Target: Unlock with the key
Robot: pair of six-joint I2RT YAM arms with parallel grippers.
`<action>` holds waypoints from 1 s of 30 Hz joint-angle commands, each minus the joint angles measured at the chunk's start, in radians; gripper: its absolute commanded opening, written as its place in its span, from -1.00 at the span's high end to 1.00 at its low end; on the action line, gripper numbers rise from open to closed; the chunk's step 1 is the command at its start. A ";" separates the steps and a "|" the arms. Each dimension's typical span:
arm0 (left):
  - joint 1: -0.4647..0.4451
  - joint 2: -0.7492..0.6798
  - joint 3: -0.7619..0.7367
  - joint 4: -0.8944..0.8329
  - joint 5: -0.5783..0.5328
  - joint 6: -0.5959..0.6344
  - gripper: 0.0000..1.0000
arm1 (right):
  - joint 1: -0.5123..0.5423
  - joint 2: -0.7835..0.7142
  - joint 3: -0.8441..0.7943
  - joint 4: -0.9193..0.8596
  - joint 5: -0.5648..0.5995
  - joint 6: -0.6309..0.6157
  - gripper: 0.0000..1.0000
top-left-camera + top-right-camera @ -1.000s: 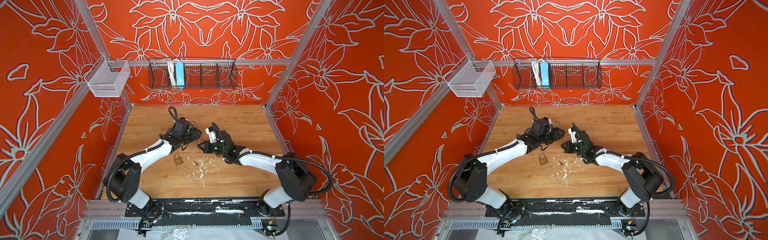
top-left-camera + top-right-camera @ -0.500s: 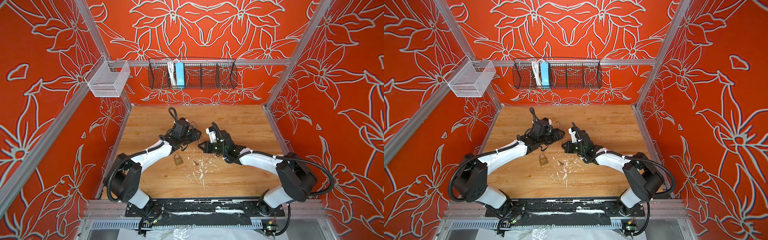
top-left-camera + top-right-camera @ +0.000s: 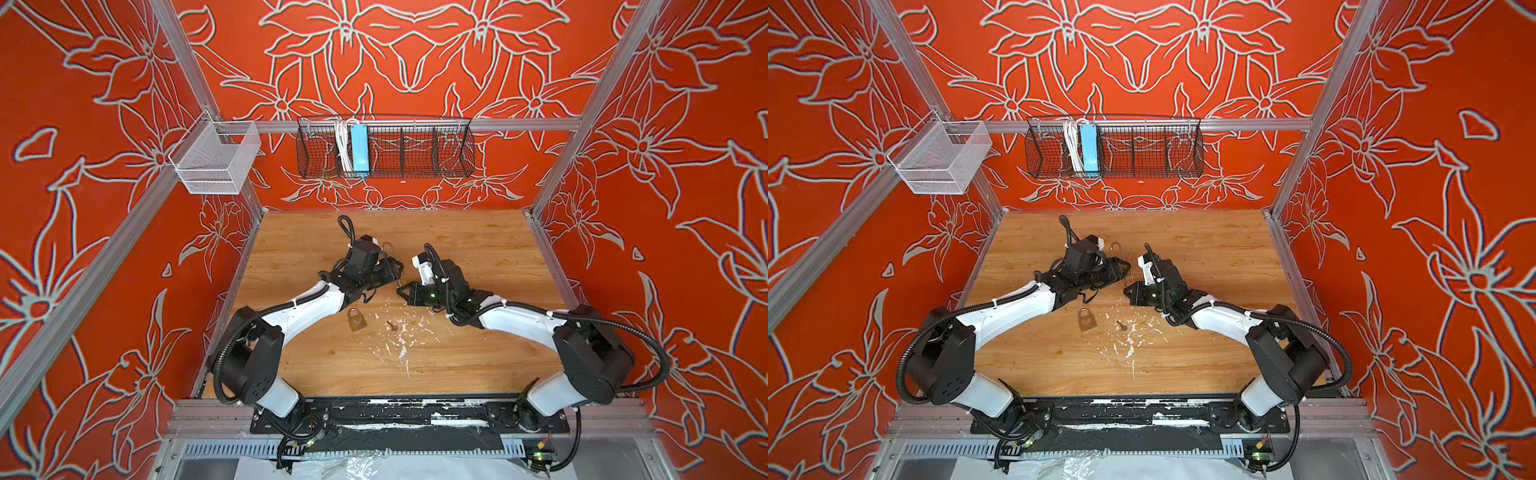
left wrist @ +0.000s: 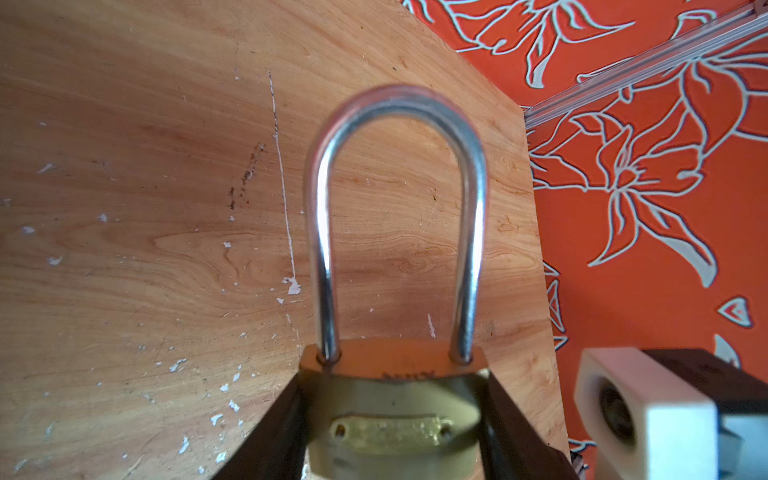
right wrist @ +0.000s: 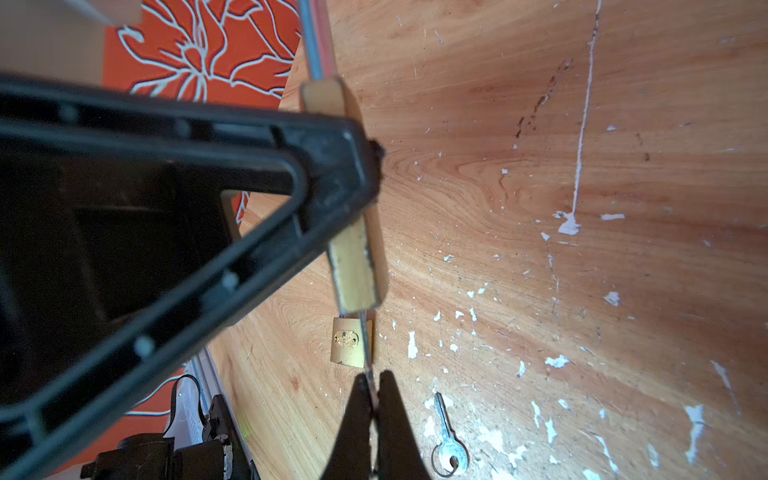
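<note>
Brass padlock (image 4: 395,365) sits clamped by its body between the fingers of the left gripper (image 4: 397,419), shackle pointing outward, over mid-table. The right gripper (image 5: 374,386) is pinched tight on a key (image 5: 365,345), whose blade meets the padlock's underside. The wooden table (image 3: 478,249) lies open toward its far and side edges. On the back wall, a wire basket (image 3: 415,153) holds a blue power strip (image 3: 359,151) and white cable (image 3: 341,145).

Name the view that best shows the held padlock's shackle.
Left wrist view: the shackle fills the frame, both legs entering the padlock body. The right wrist view catches only a blurred leg; in both top views it is a thin loop.
</note>
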 commanded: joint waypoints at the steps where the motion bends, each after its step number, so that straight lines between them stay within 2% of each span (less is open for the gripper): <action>1: -0.016 -0.050 -0.009 0.075 0.006 0.029 1.00 | -0.012 0.009 0.046 0.044 -0.019 0.024 1.00; 17: -0.023 -0.064 -0.016 0.076 0.000 0.065 1.00 | -0.040 -0.021 0.052 0.018 -0.025 0.013 1.00; 26: -0.054 -0.050 0.023 -0.042 -0.135 0.071 1.00 | -0.046 -0.067 0.089 -0.059 0.012 -0.044 1.00; 30: -0.056 -0.047 0.025 -0.067 -0.179 0.034 1.00 | -0.047 -0.075 0.088 -0.052 0.019 -0.041 1.00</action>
